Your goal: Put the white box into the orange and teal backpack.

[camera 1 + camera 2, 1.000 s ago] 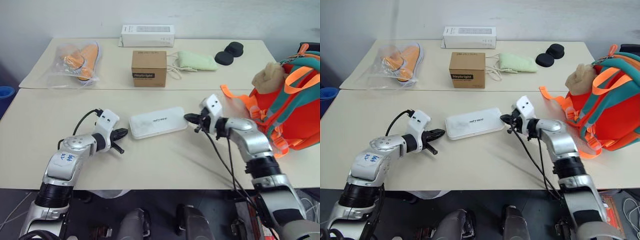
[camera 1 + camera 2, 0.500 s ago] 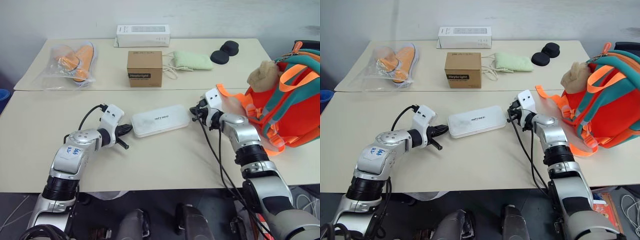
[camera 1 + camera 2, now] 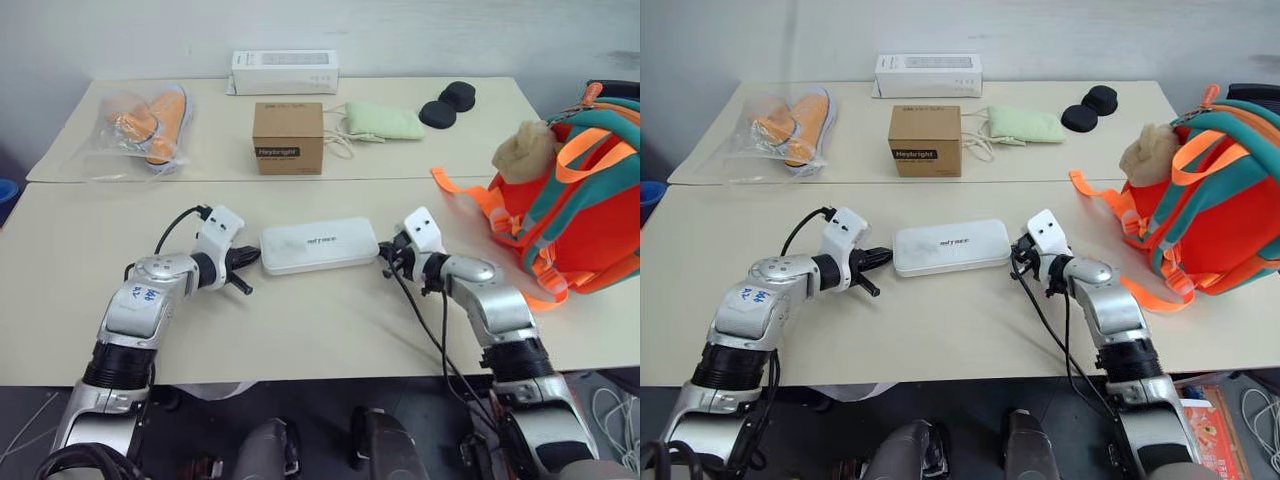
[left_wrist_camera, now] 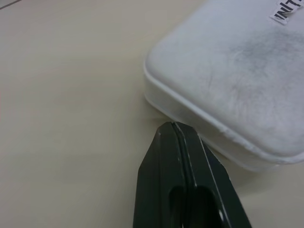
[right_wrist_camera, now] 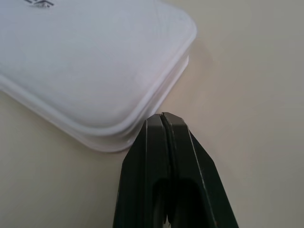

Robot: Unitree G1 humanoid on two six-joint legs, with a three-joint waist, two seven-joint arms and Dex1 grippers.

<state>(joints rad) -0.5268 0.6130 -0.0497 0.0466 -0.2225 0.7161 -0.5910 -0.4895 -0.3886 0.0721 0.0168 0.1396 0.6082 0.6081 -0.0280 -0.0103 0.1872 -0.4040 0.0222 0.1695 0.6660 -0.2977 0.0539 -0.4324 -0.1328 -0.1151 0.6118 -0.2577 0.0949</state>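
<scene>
Flat on the table, white box [image 3: 319, 246] lies between left hand [image 3: 247, 257] and right hand [image 3: 386, 258]; both pressed together.

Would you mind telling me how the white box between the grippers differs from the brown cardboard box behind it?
The white box is flat, low and round-cornered; the brown cardboard box is taller, blockier and square-edged. The white box is wider than the brown one. The white box lies on the near table between two shut grippers; the brown one sits on the far table. Both carry small dark lettering.
</scene>
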